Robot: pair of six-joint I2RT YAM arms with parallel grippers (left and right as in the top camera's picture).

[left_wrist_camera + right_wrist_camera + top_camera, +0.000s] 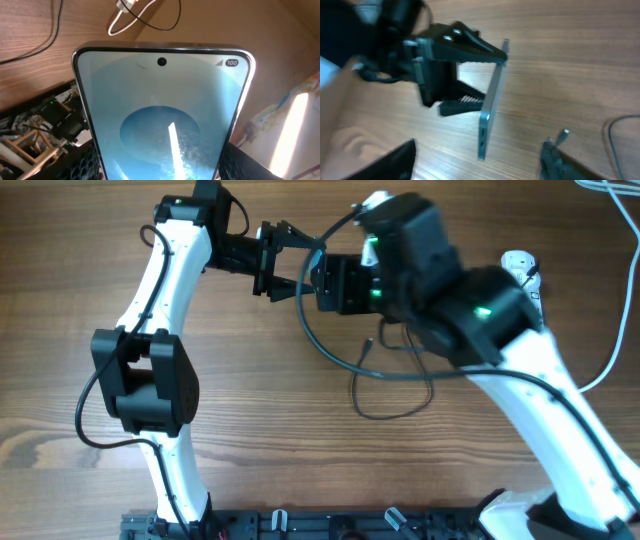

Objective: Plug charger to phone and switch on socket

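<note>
The phone point(160, 110) fills the left wrist view, turquoise screen lit, and my left gripper point(160, 167) is shut on its long edges. Overhead, the left gripper point(303, 268) holds the phone point(318, 260) above the table at the back. In the right wrist view the phone point(490, 100) stands edge-on, its end pointing at my right gripper point(480, 145), whose jaws stand wide apart with nothing gripped. The charger point(390, 375) lies in black loops on the table, and its connector tip point(563, 135) shows beside the right finger. The socket point(520, 265) is partly hidden behind the right arm.
A white cable point(618, 290) runs along the right side of the wooden table point(260, 410). The two grippers face each other closely at the back. Black and white leads point(145, 20) lie beyond the phone's top.
</note>
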